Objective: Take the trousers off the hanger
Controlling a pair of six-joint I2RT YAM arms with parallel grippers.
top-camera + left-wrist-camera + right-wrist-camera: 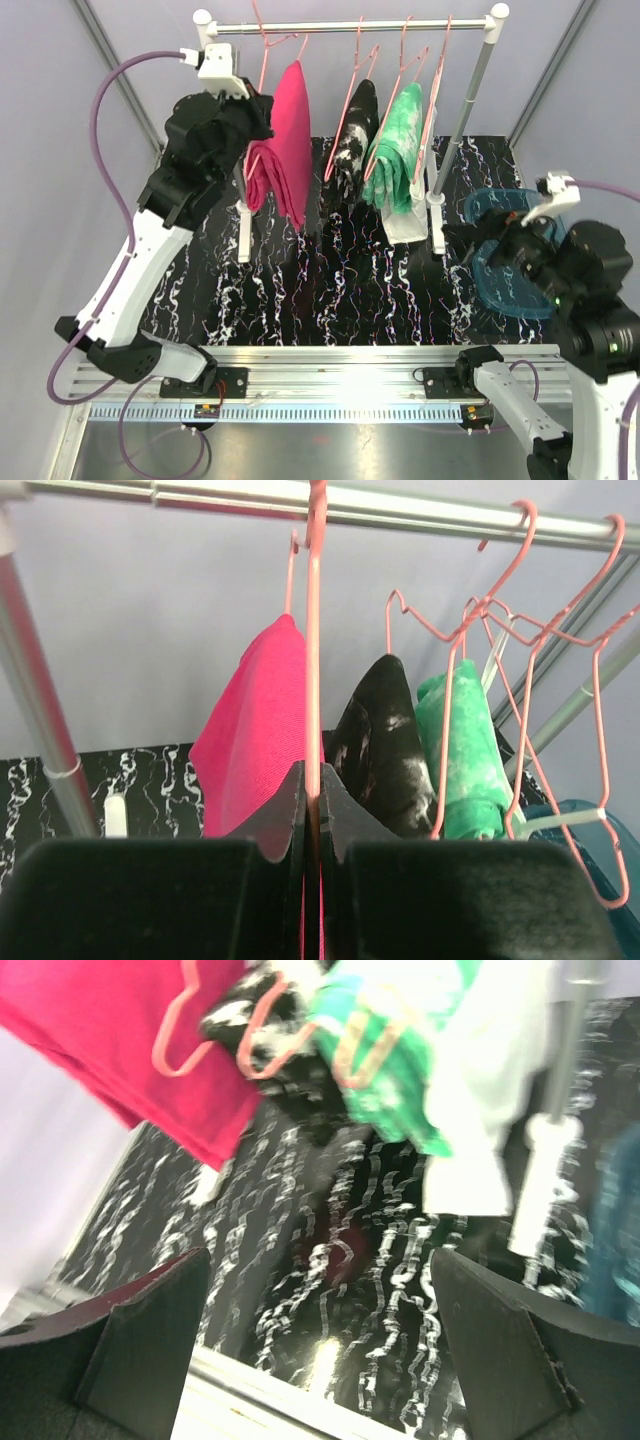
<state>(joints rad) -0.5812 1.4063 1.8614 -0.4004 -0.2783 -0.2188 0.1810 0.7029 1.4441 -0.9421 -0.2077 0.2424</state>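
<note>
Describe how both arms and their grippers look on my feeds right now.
Both arms alike: the left arm and right arm have white links between bulky black joints. A purple cable loops to a white camera mount at each wrist. The left gripper and right gripper carry matte black, wedge-shaped fingers. Small green lights glow on the right arm.

Magenta trousers [100, 1030] blurred and cropped in right wrist view, blue basket [505, 295] partly hidden behind right arm [590, 285]

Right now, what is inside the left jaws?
A pink hanger wire runs down between the shut left jaws. Below their tips it is covered, so where it ends cannot be seen.
</note>
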